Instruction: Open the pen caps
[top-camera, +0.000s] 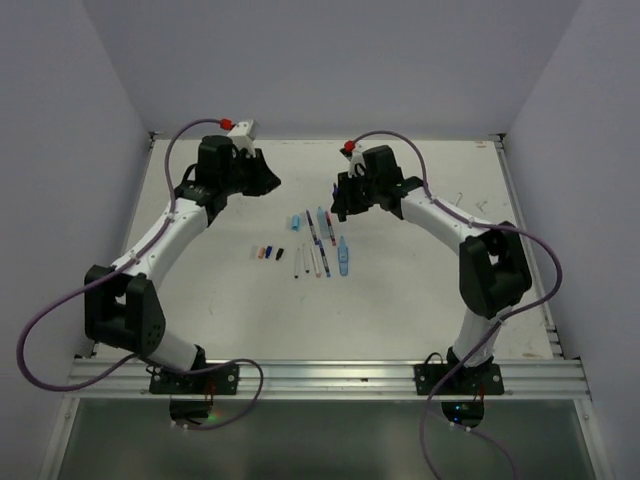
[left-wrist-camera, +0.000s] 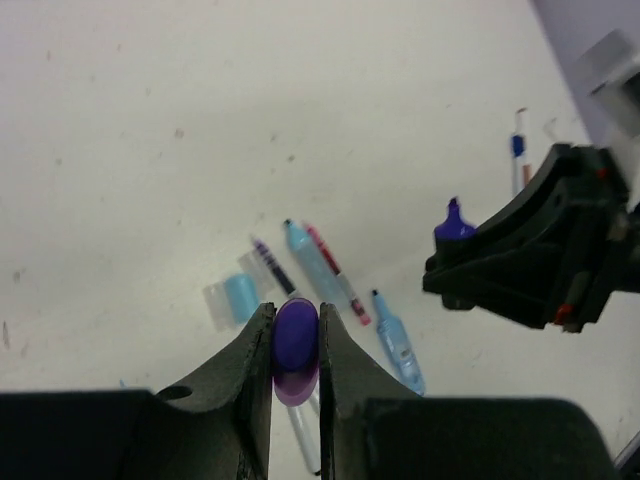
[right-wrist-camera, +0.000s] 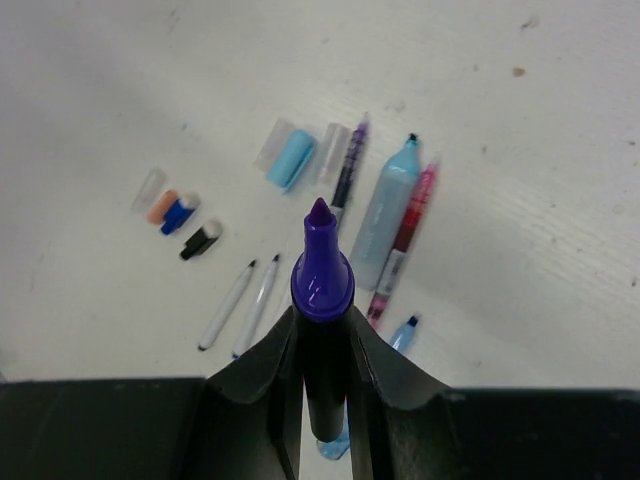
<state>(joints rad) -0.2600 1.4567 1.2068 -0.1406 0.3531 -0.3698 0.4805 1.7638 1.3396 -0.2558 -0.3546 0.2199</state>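
We see the left gripper pinching the purple cap, well apart from the right gripper clamped on the bared purple marker, its tip seemingly aimed upward.

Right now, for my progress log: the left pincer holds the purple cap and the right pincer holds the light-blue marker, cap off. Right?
Not quite: the right pincer holds the purple marker, cap off, as the right wrist view shows; the light-blue marker lies on the table. The left pincer does hold the purple cap.
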